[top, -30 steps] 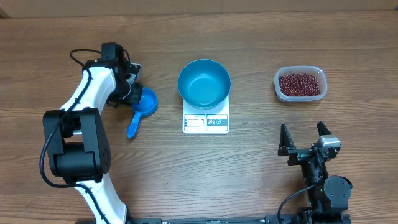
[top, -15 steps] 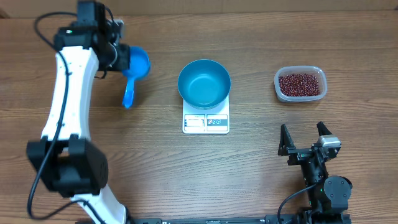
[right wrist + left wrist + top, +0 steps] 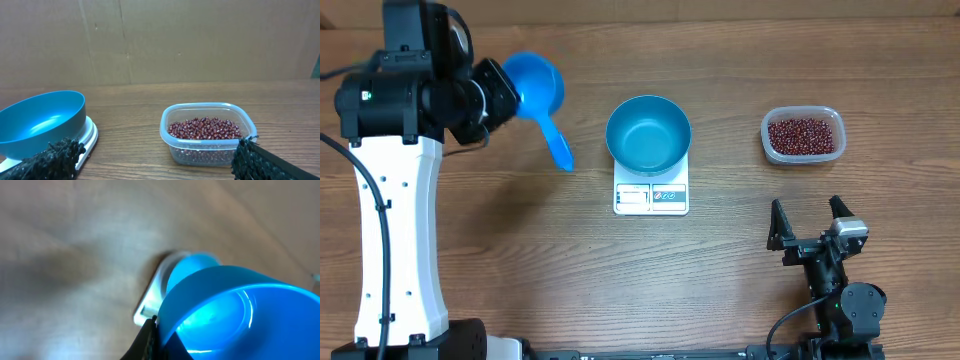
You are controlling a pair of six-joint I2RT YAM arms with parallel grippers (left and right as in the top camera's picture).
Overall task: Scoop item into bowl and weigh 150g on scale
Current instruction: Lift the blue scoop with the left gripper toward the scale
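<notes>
**A:** What sort of surface is this?

**B:** A brown wood-grain worktop (image 3: 620,290), with the grain running left to right. The right wrist view shows a plain brown board wall (image 3: 210,40) rising just behind the far edge, with a vertical seam in it.

**A:** Where are the task's things?

**B:** The blue bowl (image 3: 648,133) sits on the white scale (image 3: 651,198) near the middle of the worktop. It covers the back of the scale, and the display and label panels show along the front edge. The beans (image 3: 804,134), a dark red-brown heap, lie in a clear plastic tub (image 3: 766,130). The tub is well to the right of the bowl and apart from the scale.

**A:** And the left arm?

**B:** It is raised over the far left of the worktop. The left pincer (image 3: 506,92) is clamped on the cup end of a blue scoop (image 3: 534,84), which it holds up off the wood. The scoop's handle slants down and to the right, toward the bowl. In the left wrist view the scoop's cup is blurred and fills the lower right, with the bowl and a corner of the scale beyond it.

**A:** The right one?

**B:** The right pincer (image 3: 807,208) is held well above the worktop near the front right, on the near side of the tub, with its fingers spread wide apart. Its camera looks between them at the tub, with the bowl and scale off to the left.
</notes>
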